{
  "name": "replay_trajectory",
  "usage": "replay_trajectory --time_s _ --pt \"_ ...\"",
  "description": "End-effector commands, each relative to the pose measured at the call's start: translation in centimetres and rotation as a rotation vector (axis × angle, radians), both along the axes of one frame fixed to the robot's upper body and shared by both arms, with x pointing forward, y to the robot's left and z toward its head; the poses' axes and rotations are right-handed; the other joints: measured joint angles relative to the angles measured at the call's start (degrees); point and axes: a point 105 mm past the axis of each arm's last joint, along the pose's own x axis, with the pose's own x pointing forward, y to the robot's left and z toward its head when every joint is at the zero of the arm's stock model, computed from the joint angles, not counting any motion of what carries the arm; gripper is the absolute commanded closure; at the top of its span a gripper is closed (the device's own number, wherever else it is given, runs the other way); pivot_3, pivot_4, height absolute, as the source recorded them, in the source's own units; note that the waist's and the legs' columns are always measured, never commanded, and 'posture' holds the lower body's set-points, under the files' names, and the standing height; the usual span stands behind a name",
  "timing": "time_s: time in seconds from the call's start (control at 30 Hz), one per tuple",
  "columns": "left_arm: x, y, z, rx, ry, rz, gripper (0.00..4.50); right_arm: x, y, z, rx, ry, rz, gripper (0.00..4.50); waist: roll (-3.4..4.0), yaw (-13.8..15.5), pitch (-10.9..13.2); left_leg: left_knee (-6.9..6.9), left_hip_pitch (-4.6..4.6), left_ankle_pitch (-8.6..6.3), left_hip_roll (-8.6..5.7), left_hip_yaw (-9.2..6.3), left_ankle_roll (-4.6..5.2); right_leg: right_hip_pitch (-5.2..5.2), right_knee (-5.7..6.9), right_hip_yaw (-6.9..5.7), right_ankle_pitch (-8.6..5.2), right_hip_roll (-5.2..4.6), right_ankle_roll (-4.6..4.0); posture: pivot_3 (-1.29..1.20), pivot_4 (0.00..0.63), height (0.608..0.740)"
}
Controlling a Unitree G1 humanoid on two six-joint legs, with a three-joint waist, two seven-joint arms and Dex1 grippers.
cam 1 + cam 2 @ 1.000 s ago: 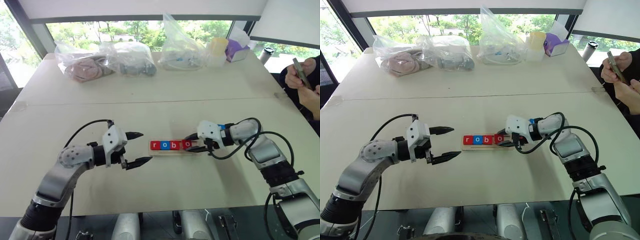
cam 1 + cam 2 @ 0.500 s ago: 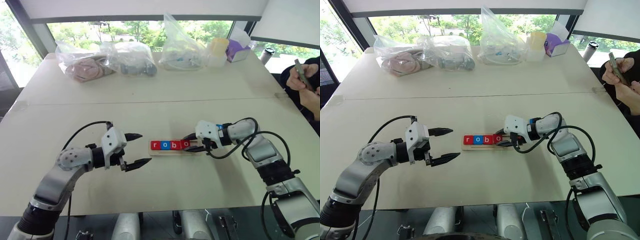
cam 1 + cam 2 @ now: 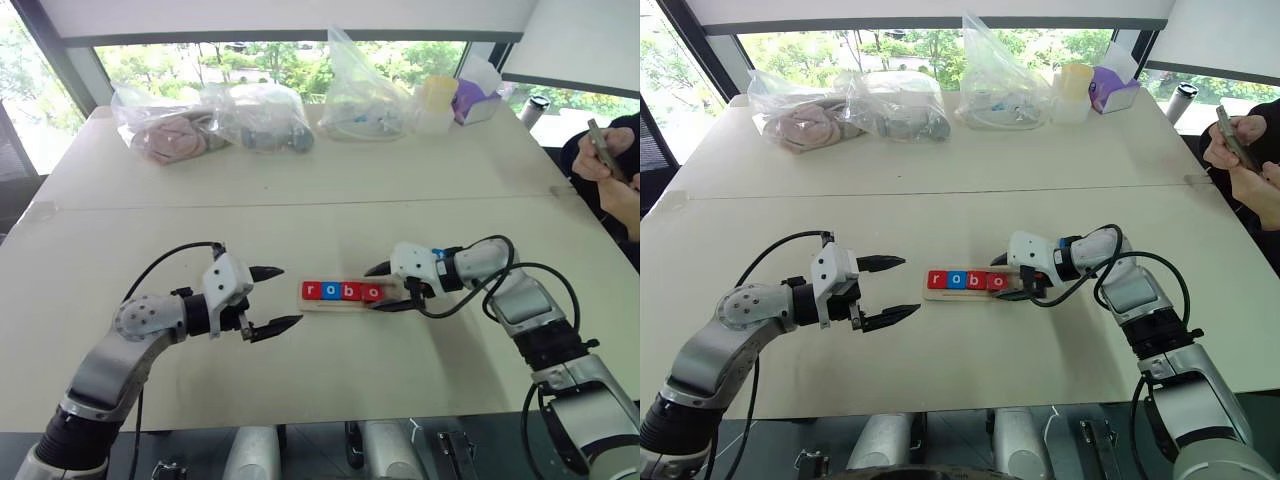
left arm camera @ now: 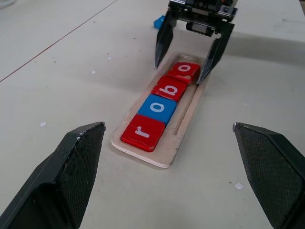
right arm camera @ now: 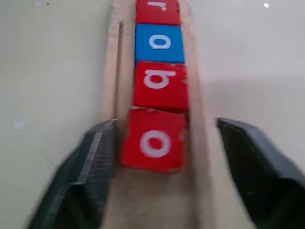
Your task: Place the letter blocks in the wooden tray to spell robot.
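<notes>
The wooden tray (image 4: pixel 183 125) lies flat on the bench (image 3: pixel 330 215), midway between the 2 arms. 4 letter blocks sit in it in a row: a red r (image 4: pixel 143 132), a blue o (image 4: pixel 157 108), a red b (image 4: pixel 170 88) and a red o (image 4: pixel 183 71) that lies slightly askew. A blue block (image 4: pixel 159 22) rests on the bench behind the right gripper (image 3: pixel 384 287), outside the tray. The tray's end beyond the red o is bare wood. The right gripper's fingers (image 5: pixel 93 164) stand wide apart, 1 on each side of the red o, holding nothing. The left gripper (image 3: pixel 273 297) hovers just off the tray's r end, its fingers (image 4: pixel 76 162) spread wide and empty. Bare bench surrounds the tray on every side; plastic bags (image 3: pixel 210 118) sit well apart along the far edge.
</notes>
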Motion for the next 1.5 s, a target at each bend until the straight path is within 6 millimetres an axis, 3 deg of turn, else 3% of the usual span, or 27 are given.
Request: replay_trajectory --time_s 0.03,0.2,0.77,0.9,1.0,1.17,1.27,1.4,1.5 --pt "-0.4 -0.4 1.0 -0.017 -0.041 -0.018 0.0 0.2 0.5 1.3 0.023 -0.038 0.019 0.04 0.0 0.01 0.0 0.0 0.0 0.0 0.0 0.0 0.0 0.0 0.0 0.0 0.0 0.0 0.0 0.0 0.15 0.74" --pt "-0.4 -0.5 1.0 -0.02 -0.038 -0.02 0.0 0.3 0.7 2.4 0.058 -0.061 0.001 0.04 0.0 0.0 0.0 0.01 0.0 0.0 0.0 0.0 0.0 0.0 0.02 0.0 0.0 0.0 0.0 0.0 0.15 0.74" --pt "-0.1 -1.0 1.0 -0.025 -0.043 -0.036 0.0 1.4 0.0 2.3 0.022 -0.12 -0.018 0.04 0.0 -0.01 0.0 0.04 0.02 0.0 0.0 0.0 0.0 0.0 0.1 0.0 0.0 0.0 0.0 0.0 0.15 0.74" --pt "0.0 -1.0 1.0 -0.026 -0.045 -0.038 0.0 1.4 -0.7 2.8 0.008 -0.13 -0.023 0.04 0.0 0.0 0.0 0.05 0.03 0.0 0.0 0.0 0.0 -0.01 0.13 0.01 0.0 0.0 0.0 0.0 0.15 0.74" --pt "0.1 -1.2 1.0 -0.028 -0.048 -0.042 0.0 1.3 -1.3 4.6 0.079 -0.111 -0.075 0.04 0.0 0.08 0.0 0.08 0.02 0.0 0.0 0.0 0.0 -0.01 0.15 0.01 0.0 -0.01 0.0 0.0 0.15 0.74" --pt "0.1 -1.2 0.9 -0.032 -0.05 -0.043 0.0 1.4 -3.4 7.4 0.228 -0.09 -0.269 0.04 0.0 0.13 0.0 0.09 0.03 0.0 -0.01 -0.01 0.0 -0.01 0.21 0.01 -0.01 -0.01 0.0 0.0 0.15 0.74" --pt "0.1 -1.2 0.8 -0.034 -0.05 -0.043 0.0 2.1 -5.2 7.8 0.275 -0.122 -0.477 0.04 0.0 0.1 0.0 0.08 0.04 0.0 0.0 -0.01 0.0 -0.01 0.22 0.01 -0.01 -0.01 0.0 0.0 0.15 0.74" --pt "0.1 -1.4 0.6 -0.04 -0.047 -0.048 0.0 2.8 -7.7 6.2 0.279 -0.172 -0.847 0.04 0.0 0.07 -0.01 0.09 0.04 0.0 0.0 -0.02 0.0 -0.03 0.23 0.02 -0.01 -0.01 -0.01 0.0 0.15 0.74" --pt "0.2 -1.6 0.5 -0.042 -0.044 -0.06 0.0 2.1 -7.7 4.5 0.314 -0.135 -1.037 0.04 0.01 -0.06 -0.02 0.08 0.04 0.01 -0.01 0.0 -0.01 -0.11 0.35 0.06 -0.01 -0.01 -0.01 0.0 0.15 0.74"
